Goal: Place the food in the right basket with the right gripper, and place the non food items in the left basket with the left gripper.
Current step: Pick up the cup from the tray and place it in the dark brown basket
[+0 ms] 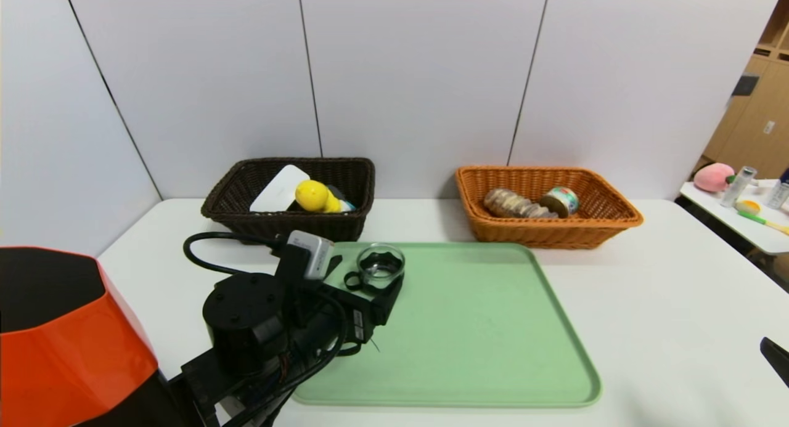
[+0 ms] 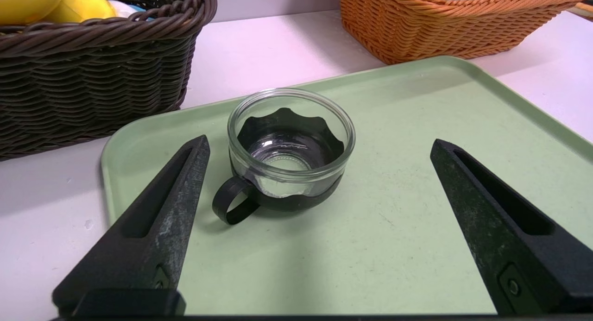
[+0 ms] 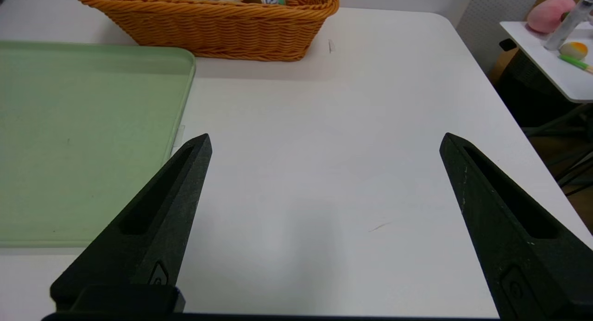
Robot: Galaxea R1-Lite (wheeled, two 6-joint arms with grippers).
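Note:
A small clear glass cup [image 2: 291, 149] with a black handle stands upright on the green tray [image 1: 468, 328], near its back left corner. My left gripper [image 2: 319, 142] is open, its fingers spread on either side of the cup without touching it. The dark brown left basket [image 1: 296, 225] holds the white box [image 1: 280, 190] and the yellow duck [image 1: 314, 196]. The orange-tan right basket [image 1: 555, 233] holds the bread roll [image 1: 515, 204] and the tin [image 1: 562, 200]. My right gripper [image 3: 325, 136] hangs open over bare table right of the tray, holding nothing.
Both baskets stand against the white wall panels behind the tray. A side table [image 1: 755, 230] at the far right carries a pink plush and bottles. My orange and black body [image 1: 61, 347] fills the lower left corner.

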